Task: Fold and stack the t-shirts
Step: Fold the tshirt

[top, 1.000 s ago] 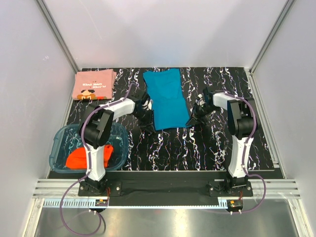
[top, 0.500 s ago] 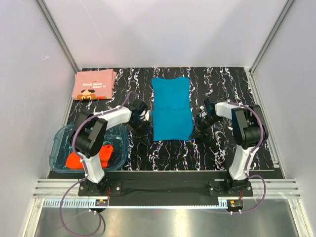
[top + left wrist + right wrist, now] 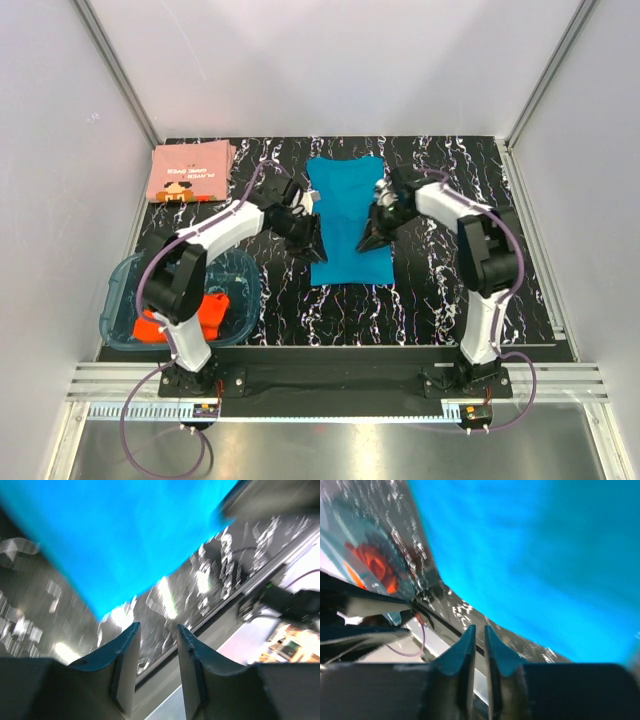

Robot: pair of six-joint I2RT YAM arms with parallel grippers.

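Observation:
The teal-blue t-shirt (image 3: 348, 215) lies flat as a long strip in the middle of the table; it also fills the left wrist view (image 3: 130, 535) and the right wrist view (image 3: 535, 555). My left gripper (image 3: 308, 240) (image 3: 159, 630) hovers at the strip's left edge, open, with nothing between its fingers. Above the right side of the strip, my right gripper (image 3: 368, 240) (image 3: 479, 630) has its jaws only narrowly apart and empty. The salmon-pink t-shirt (image 3: 192, 172) lies folded at the back left. The orange-red t-shirt (image 3: 180, 318) (image 3: 375, 565) sits crumpled in the tub.
The clear blue-tinted tub (image 3: 240, 275) stands at the near left, beside the left arm's base. White walls close in the table on three sides. A metal rail (image 3: 320, 385) runs along the near edge.
The teal shirt was pulled straight and toward the near edge. Both grippers then left its near corners, moved inward over it, and the right jaws opened a little.

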